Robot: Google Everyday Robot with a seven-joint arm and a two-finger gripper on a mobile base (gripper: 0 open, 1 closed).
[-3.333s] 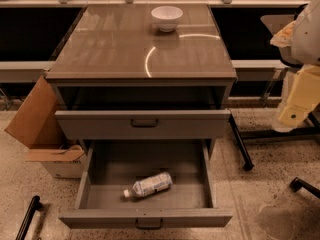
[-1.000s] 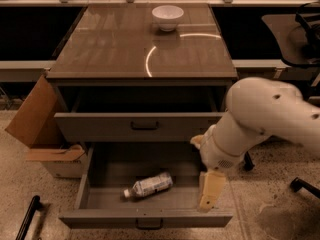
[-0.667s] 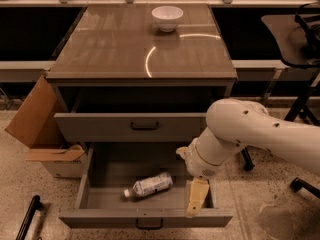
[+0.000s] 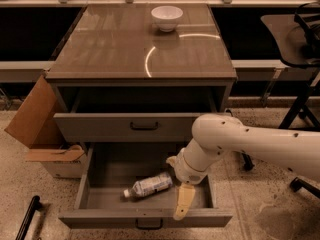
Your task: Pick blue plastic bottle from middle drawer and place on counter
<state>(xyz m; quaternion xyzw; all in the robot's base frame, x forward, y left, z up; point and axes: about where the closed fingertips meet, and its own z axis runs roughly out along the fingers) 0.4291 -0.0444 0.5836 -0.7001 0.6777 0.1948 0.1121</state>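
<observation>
We're pre-grasp: blue plastic bottle (image 4: 149, 185) lies loose in the open middle drawer (image 4: 100, 217), gripper (image 4: 184, 203) just right of it, fully open; grasp, lift and counter (image 4: 125, 49) placement left.

Glossy desk (image 4: 110, 49) bearing one bowl
A white bowl (image 4: 167, 17) is set upright near the rear edge of the desk top, right of centre; the end effector (image 4: 184, 202) is held well below, over the front of the open drawer (image 4: 115, 171).

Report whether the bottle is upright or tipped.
Tipped: the blue plastic bottle lies on its side in the middle drawer, cap leftward; the gripper hangs just right of it.
</observation>
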